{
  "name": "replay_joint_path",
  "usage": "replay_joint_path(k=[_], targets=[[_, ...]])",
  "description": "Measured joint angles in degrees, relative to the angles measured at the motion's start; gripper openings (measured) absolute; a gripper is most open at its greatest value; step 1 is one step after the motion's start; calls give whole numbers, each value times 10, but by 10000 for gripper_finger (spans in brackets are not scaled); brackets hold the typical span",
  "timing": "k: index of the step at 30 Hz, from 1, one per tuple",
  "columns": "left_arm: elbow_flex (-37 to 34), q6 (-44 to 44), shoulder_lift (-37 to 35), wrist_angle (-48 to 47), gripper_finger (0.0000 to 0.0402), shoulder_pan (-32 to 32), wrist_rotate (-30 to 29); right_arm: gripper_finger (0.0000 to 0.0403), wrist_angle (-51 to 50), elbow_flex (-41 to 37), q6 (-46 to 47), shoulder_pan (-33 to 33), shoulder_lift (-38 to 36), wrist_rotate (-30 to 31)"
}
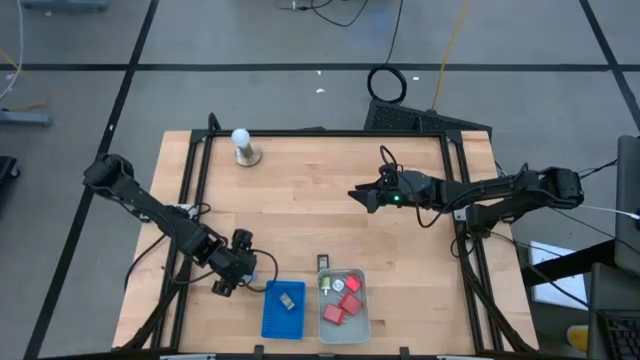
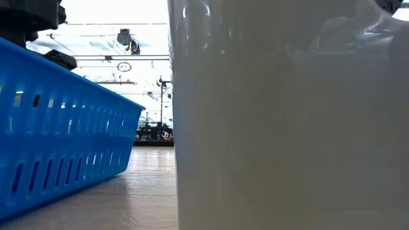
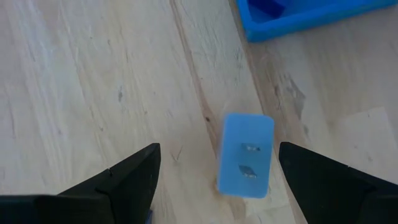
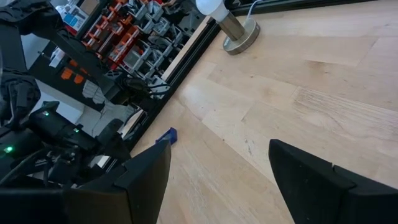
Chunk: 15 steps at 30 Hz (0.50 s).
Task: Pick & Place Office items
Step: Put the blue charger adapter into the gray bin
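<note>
One light blue item (image 3: 246,154) lies between the left gripper's (image 3: 217,177) open jaws.

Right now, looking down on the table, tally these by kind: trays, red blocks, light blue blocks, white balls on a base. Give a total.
Trays: 2, the blue tray and the pale grey tray
Red blocks: 3, all in the pale grey tray
Light blue block: 1
White ball on a base: 1
Total: 7

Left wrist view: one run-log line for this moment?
left gripper: open, over light blue block on table | blue tray: beside | right gripper: open, empty, mid-table | grasp: not yet
</note>
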Motion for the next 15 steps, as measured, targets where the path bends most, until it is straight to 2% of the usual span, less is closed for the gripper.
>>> replay_joint_path(k=[15], targets=[[-2,15,89,63,328,-28,11,265,0,0,0,0,0,0]])
